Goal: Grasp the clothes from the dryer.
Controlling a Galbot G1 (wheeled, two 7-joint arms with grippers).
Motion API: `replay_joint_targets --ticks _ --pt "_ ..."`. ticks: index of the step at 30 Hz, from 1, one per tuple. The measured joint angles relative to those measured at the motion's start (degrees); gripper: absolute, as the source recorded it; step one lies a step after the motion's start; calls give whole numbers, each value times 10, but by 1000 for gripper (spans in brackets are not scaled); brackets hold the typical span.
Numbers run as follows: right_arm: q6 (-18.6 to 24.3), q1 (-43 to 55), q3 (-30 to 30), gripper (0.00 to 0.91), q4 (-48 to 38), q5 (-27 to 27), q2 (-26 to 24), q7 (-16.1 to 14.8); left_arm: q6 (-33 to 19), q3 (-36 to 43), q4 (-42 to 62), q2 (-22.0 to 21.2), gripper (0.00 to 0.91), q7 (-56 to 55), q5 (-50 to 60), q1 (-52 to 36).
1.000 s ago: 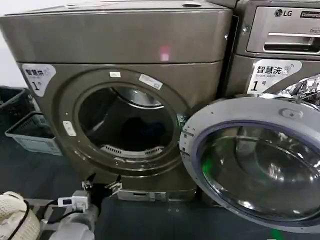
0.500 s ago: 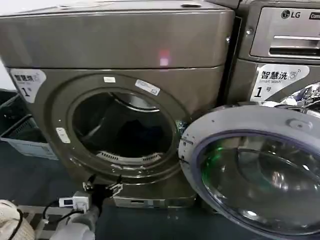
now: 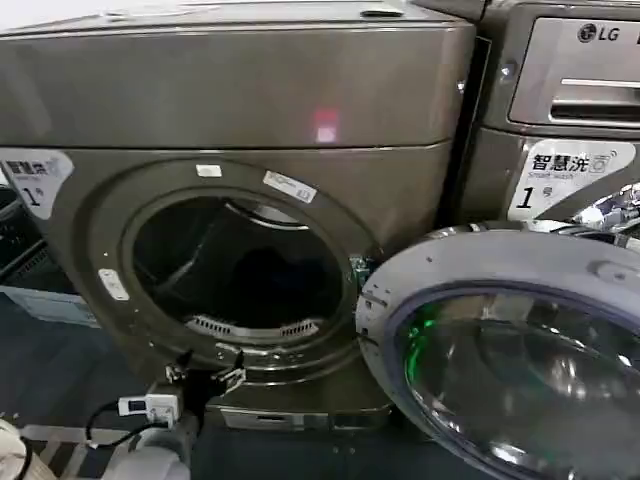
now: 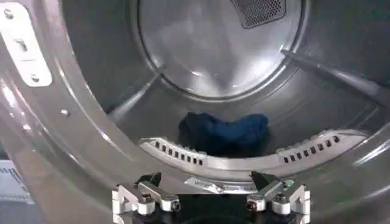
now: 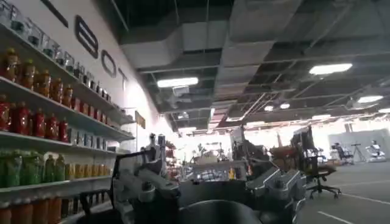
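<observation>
I am at the approach step; nothing is grasped yet. The dryer (image 3: pixel 240 120) stands w/ its door (image 3: pixel 520 350) swung fully open to the right side, so the porthole is free. The clothes (image 4: pixel 224 131), a small dark blue bundle, lie low in the drum, near the front, just behind the perforated lip of the opening.

Left gripper (image 4: pixel 210 198) is in front of the porthole, just below its lower rim, pointing inside. Its jaws stand wide apart and hold nothing; the bundle sits between them in the left wrist view, but farther in and higher. In the head view I see this gripper (image 3: pixel 205 377) under the rim.

Right gripper (image 5: pixel 207 195) is away from the machine, pointing into the room w/ shelves of bottles. Its fingers look spread and empty, I think it is only waiting.

Next move, in my judgement: lift the left gripper over the lip, go fwd and down to the bundle, then close. The fabric is soft, so I should go deep enough. The rim is close, a risk of hitting.
</observation>
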Motion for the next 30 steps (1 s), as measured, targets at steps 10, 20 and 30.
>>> replay_joint_targets --ticks 10,20,30 --pt "2 0 1 907 -6 0 0 0 0 -1 -1 0 907 1 -3 1" --pt "2 1 1 907 -6 -1 -2 0 0 -1 -2 1 907 1 -3 2" --pt "1 3 -1 907 -3 -1 -2 0 0 0 -4 5 907 3 -4 -1"
